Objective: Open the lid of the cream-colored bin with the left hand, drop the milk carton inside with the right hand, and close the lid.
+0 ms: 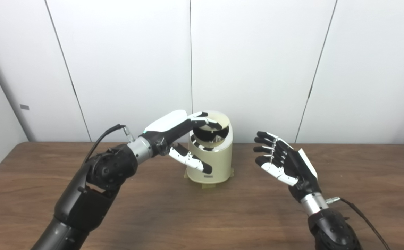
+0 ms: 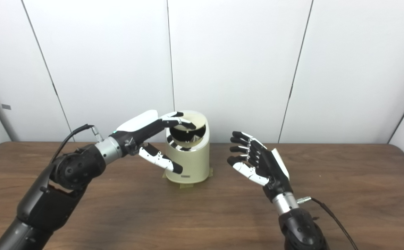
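- while propped open at the top, cream-colored bin (image 1: 211, 163) standing upright at the middle of the table (image 1: 202, 215), toward the back edge, on what looks like small tape marks at its base.
- lid (image 1: 210, 133) tilted up at the back over the dark mouth, cream-colored, swung on a pivot by the look of it; likely light and free-moving, so needing only a gentle press.
- left hand (image 1: 184, 139) reaching in from the left, fingers (image 1: 202, 119) stretched over the mouth and resting on the lid's upper edge, thumb (image 1: 191, 159) stretched apart and down across the bin's front wall without clearly gripping it.
- right hand (image 2: 257, 159) hovering just to the right of the bin, apart from it, palm turned toward the bin, fingers spread and slightly curled, holding nothing.
- no milk carton visible anywhere on the table or in either hand; cannot tell whether already inside, interior too dark to read.
- bin body probably thin, stiff plastic, smooth and light; liable to slide or tip under a sideways shove, so best pushed straight down on the lid.
- for closing, best taken at the lid's raised edge and eased back level, rather than let snap.
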